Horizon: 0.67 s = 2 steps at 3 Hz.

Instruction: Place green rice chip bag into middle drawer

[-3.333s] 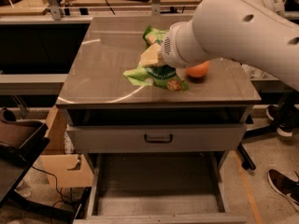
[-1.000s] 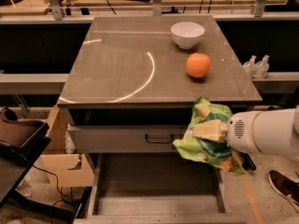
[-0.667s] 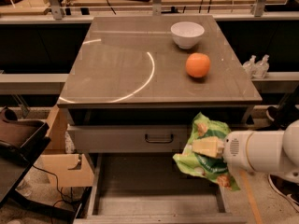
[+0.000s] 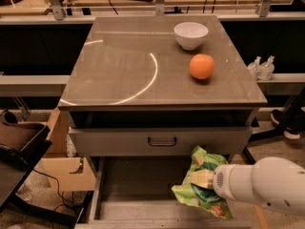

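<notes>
While the end effector (image 4: 201,179) at the near right was clamped on the green rice chip bag (image 4: 196,197), the bag hung above the right side of the open middle drawer (image 4: 136,187). An orange fruit (image 4: 201,66) and a white bowl (image 4: 190,34) sat on the worktop (image 4: 119,66).

Layout on the counter (image 4: 124,70): the bowl (image 4: 190,35) sits near the back right corner. The fruit (image 4: 201,66) is just in front of it, nearer the right edge, and the two are apart. Under the front edge is a shut drawer front (image 4: 119,142) with its handle (image 4: 162,141) in the middle. Below that, the open drawer (image 4: 138,190) sticks out toward the front. The bag (image 4: 195,197) is over the drawer's right part, below the front right corner; can't tell if it touches the drawer floor. The gripper (image 4: 200,180) is clamped on the bag's middle, with the arm (image 4: 267,190) off to the right. There's a box (image 4: 66,168) on the floor past the left edge and bottles (image 4: 261,68) past the right edge.
</notes>
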### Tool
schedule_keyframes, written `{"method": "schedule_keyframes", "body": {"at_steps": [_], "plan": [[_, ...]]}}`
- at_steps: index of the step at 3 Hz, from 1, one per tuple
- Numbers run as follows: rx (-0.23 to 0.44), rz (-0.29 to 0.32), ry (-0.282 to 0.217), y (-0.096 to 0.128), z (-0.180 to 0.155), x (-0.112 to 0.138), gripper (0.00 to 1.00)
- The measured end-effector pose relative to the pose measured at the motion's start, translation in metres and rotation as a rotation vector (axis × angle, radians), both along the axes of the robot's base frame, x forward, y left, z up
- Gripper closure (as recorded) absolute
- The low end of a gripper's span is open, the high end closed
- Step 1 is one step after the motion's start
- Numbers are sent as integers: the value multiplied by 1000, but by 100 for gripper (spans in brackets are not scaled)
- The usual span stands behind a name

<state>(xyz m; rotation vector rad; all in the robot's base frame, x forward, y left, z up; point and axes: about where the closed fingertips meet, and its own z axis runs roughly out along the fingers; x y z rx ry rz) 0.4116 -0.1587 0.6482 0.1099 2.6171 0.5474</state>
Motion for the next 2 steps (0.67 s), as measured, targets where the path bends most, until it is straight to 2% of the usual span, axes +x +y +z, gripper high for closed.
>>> {"method": "schedule_keyframes", "body": {"at_steps": [1,2], "plan": [[-122,34,52,0,-49,8,100],[-122,37,51,1,-49,8,100]]}}
